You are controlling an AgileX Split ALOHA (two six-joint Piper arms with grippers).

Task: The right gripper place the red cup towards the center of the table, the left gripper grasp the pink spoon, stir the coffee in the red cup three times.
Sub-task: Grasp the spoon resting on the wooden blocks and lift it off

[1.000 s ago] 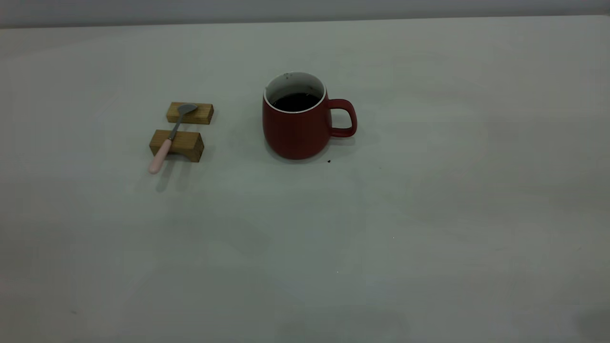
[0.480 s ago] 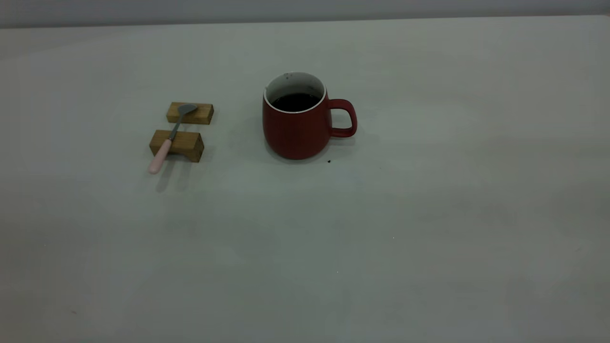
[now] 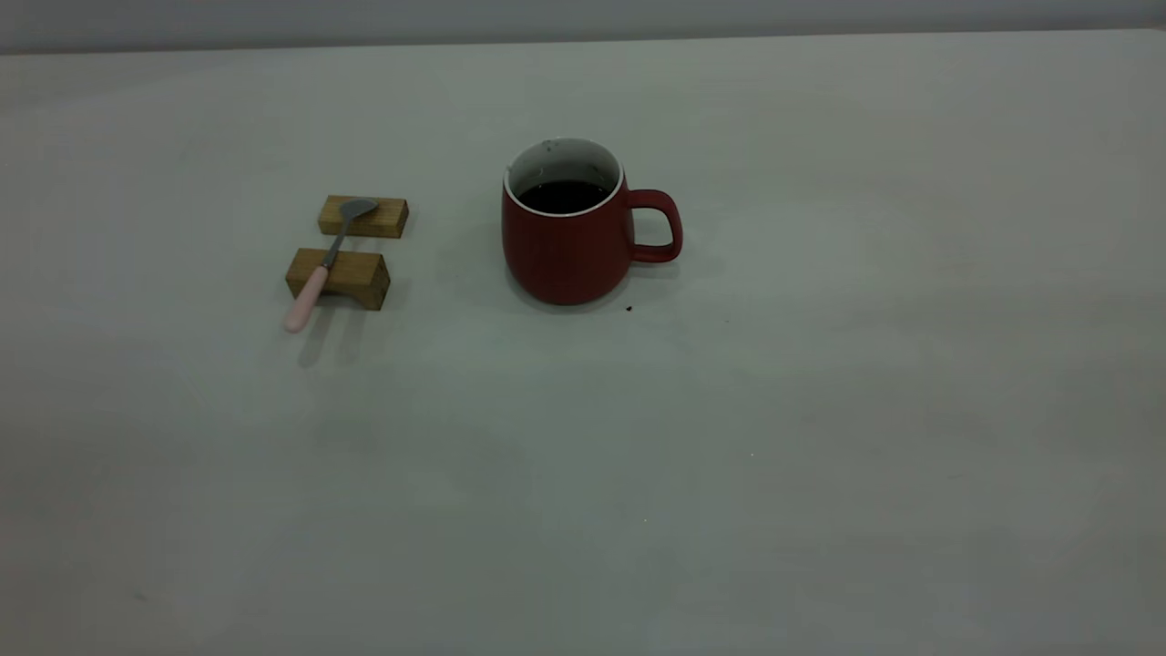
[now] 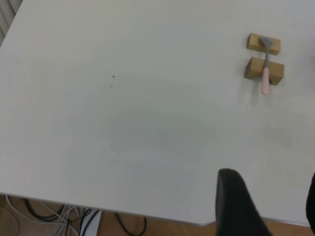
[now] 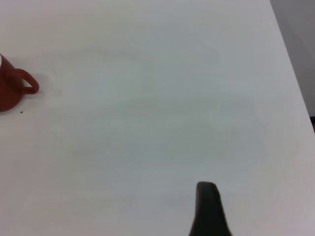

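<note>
The red cup (image 3: 565, 246) stands upright at mid-table, its handle turned to the exterior view's right, with dark coffee (image 3: 565, 194) inside. The right wrist view catches only part of the cup (image 5: 7, 93), far off. Left of the cup, the pink spoon (image 3: 319, 273) lies across two wooden blocks, bowl on the far one; the left wrist view shows the spoon (image 4: 266, 73) from far away. Neither gripper appears in the exterior view. My left gripper (image 4: 270, 196) hangs open over the table's near edge, holding nothing. Of my right gripper only one finger (image 5: 206, 209) shows, with bare table beside it.
The far wooden block (image 3: 363, 217) and the near one (image 3: 351, 278) carry the spoon. A few dark specks (image 3: 629, 309) lie beside the cup. The off-white table (image 3: 729, 456) stretches wide around both. Cables (image 4: 49, 214) hang below the table's edge.
A faint dark shadow at the table's near right corner has faded away. Cup, spoon and blocks have not moved.
</note>
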